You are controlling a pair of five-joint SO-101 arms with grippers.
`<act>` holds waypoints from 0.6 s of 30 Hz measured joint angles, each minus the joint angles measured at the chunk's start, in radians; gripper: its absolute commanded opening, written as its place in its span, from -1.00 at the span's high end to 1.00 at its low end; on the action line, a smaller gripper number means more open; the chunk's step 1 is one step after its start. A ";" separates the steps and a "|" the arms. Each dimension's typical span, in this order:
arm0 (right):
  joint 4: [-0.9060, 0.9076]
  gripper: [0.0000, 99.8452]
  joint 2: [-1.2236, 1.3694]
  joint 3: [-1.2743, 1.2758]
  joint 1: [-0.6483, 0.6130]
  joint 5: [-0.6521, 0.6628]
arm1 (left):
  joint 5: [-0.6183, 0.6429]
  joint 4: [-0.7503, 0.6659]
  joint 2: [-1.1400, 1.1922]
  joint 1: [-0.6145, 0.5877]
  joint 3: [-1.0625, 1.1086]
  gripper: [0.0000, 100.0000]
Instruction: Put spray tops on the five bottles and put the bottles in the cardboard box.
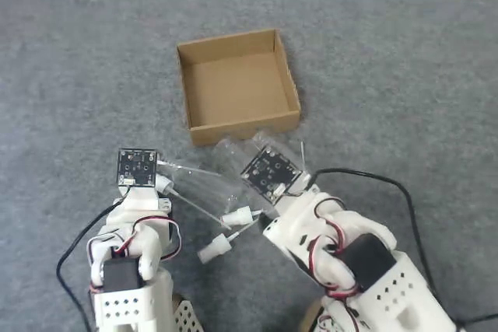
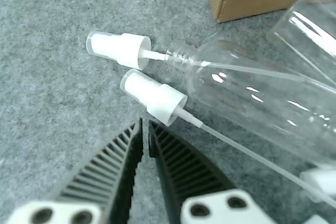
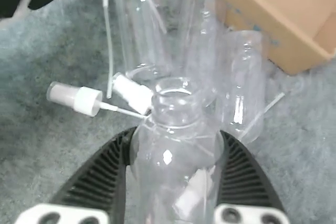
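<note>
Spray top (image 2: pixel 155 97) mid-frame, just ahead of my left gripper (image 2: pixel 145 129), jaws pressed together, I think | tube (image 2: pixel 247 153) trails lower right | right gripper (image 3: pixel 177 137) pinches open-necked bottle (image 3: pixel 176 109).

Clear bottles (image 3: pixel 176 145), white spray tops (image 2: pixel 155 98), brown cardboard box (image 1: pixel 245 128) (grey carpet (image 1: pixel 78 75))

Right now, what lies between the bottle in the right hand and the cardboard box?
Two loose clear bottles lie on the carpet between the held bottle and the cardboard box, as the right wrist view shows.
</note>
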 measured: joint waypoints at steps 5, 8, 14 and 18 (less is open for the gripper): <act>-0.011 0.76 -0.005 0.000 0.068 0.000 | 0.000 0.000 0.000 0.000 0.000 0.97; -0.014 0.76 -0.005 0.000 0.078 0.000 | 0.000 0.000 0.000 0.000 0.000 0.97; -0.017 0.76 -0.005 0.000 0.081 0.000 | 0.000 0.000 0.000 0.000 0.000 0.97; -0.017 0.76 -0.005 0.000 0.081 0.000 | 0.000 0.000 0.000 0.000 0.000 0.97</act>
